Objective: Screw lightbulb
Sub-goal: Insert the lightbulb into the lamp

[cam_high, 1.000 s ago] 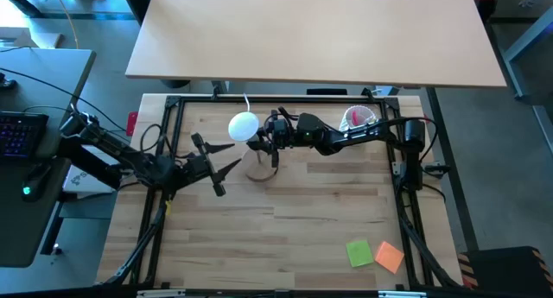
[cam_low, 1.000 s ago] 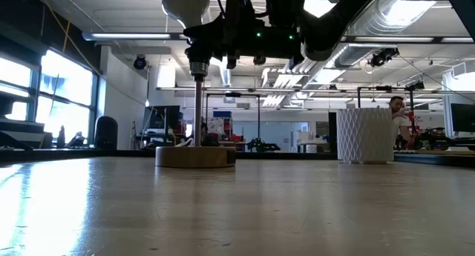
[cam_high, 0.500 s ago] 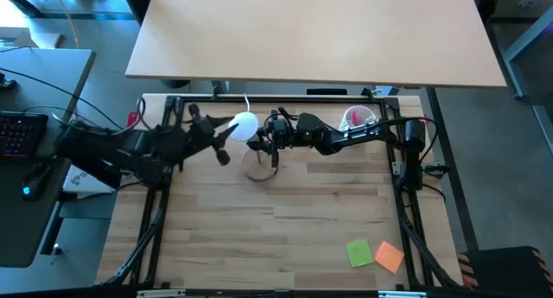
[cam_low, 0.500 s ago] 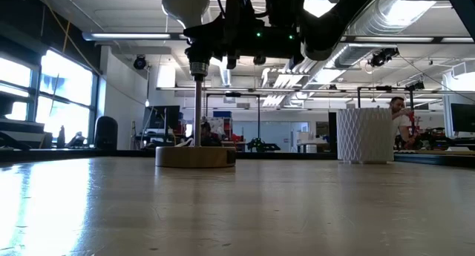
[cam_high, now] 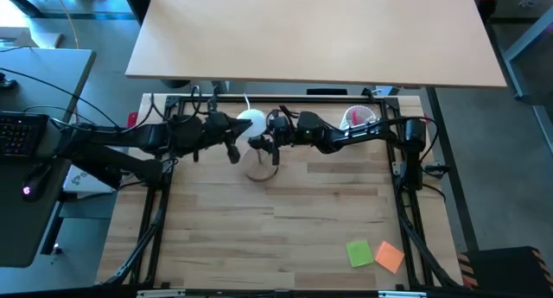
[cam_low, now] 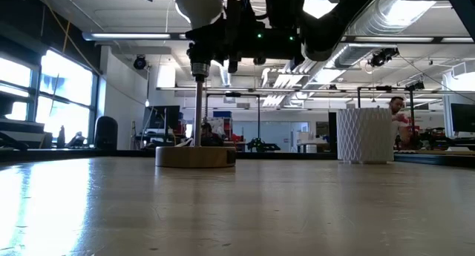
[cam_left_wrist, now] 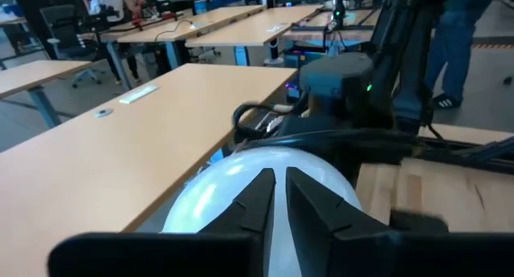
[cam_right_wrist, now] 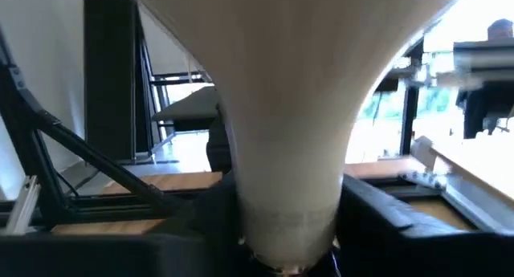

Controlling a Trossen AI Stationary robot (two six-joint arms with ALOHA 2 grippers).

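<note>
Left fingers (cam_left_wrist: pixel 259 203) nearly together over the lightbulb (cam_high: pixel 251 123) — right fingers (cam_right_wrist: pixel 377 217) flank its neck.

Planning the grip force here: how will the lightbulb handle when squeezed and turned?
The lightbulb has a smooth, round glossy globe, so it may slip in a light pinch. It looks hollow, so probably light and fragile. Its narrow neck sits between the right gripper jaws, so it could tilt if pushed sideways.
</note>
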